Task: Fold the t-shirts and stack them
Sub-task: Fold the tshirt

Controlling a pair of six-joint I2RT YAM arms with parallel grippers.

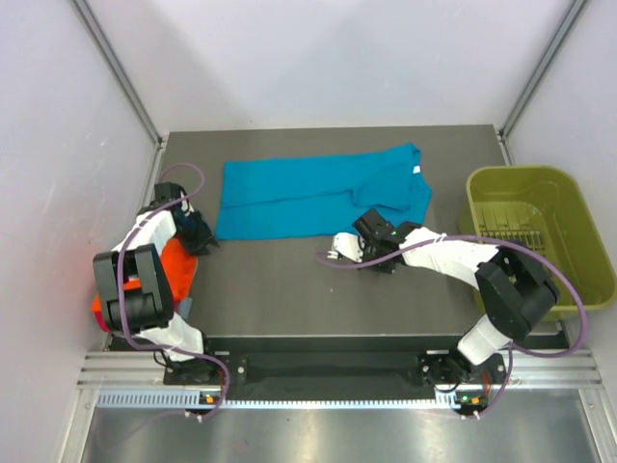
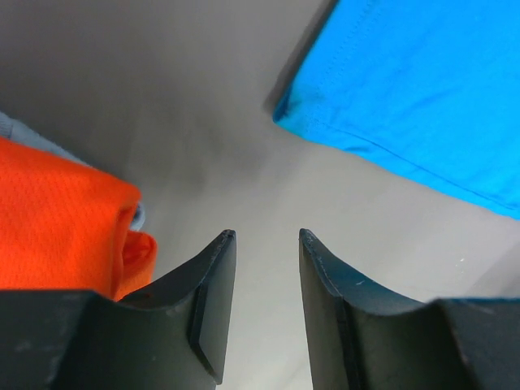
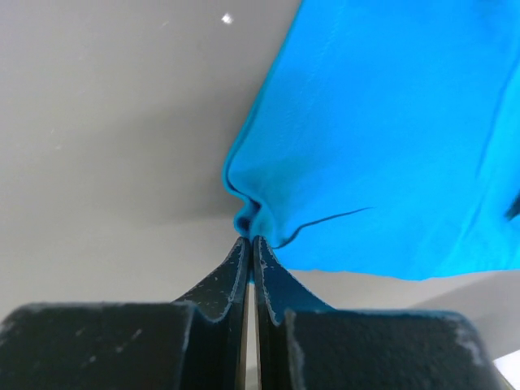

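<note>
Teal-blue t-shirt (image 1: 318, 193) lies spread in the upper middle of the tabletop (image 1: 289, 289). Its lower right edge is pinched by the right pincer (image 3: 250, 240), whose fingers are pressed together on a small bunch of cloth. The orange t-shirt (image 1: 175, 265) at the left is mostly hidden by the left arm. The left pincer (image 2: 266, 236) is spread and holds nothing, near both shirts. The green basket (image 1: 578, 222) at the right shows its slotted floor.

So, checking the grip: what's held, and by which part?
The right jaws pinch the teal t-shirt at its bunched near edge; the left jaws hold nothing.
</note>
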